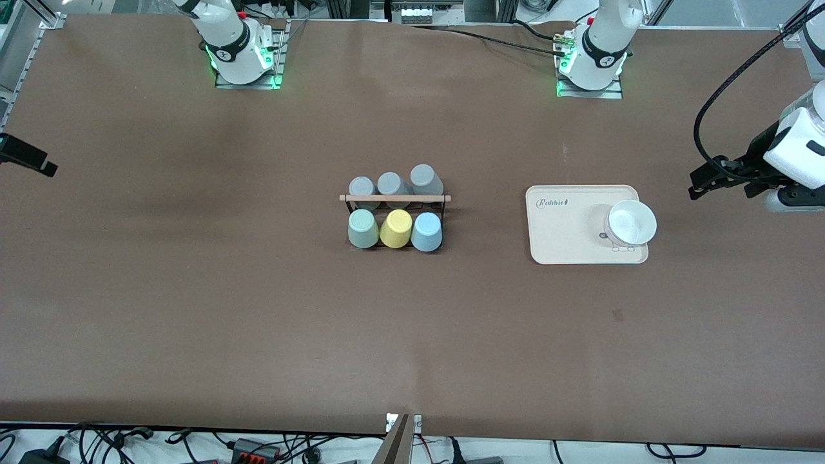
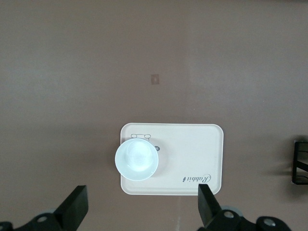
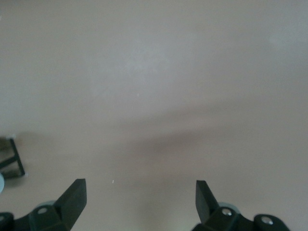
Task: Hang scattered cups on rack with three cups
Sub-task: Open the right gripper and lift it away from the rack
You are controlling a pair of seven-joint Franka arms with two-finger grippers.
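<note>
Surface: a wide brown table (image 1: 258, 309), cables along its edges.
Rack: the rack (image 1: 394, 201) is a small black wire frame with a light wooden rod along its top, standing mid-table, between the two arms' ends.
Cups on rack: six upturned cups, in two rows of three. In the row nearer the front camera, a pale mint green cup (image 1: 363, 229) sits toward the right arm's end, a yellow cup (image 1: 396, 229) in the middle, a light blue cup (image 1: 427, 231) toward the left arm's end. Three grey cups (image 1: 393, 184) fill the farther row.
Tray: a cream rectangular tray (image 1: 567, 225) toward the left arm's end, carrying a white bowl (image 1: 631, 222).
Left gripper: the left gripper (image 2: 142, 204) hangs above the tray, fingers spread wide, holding nothing.
Right gripper: the right gripper (image 3: 139, 202) is over bare table, fingers spread wide, empty.
</note>
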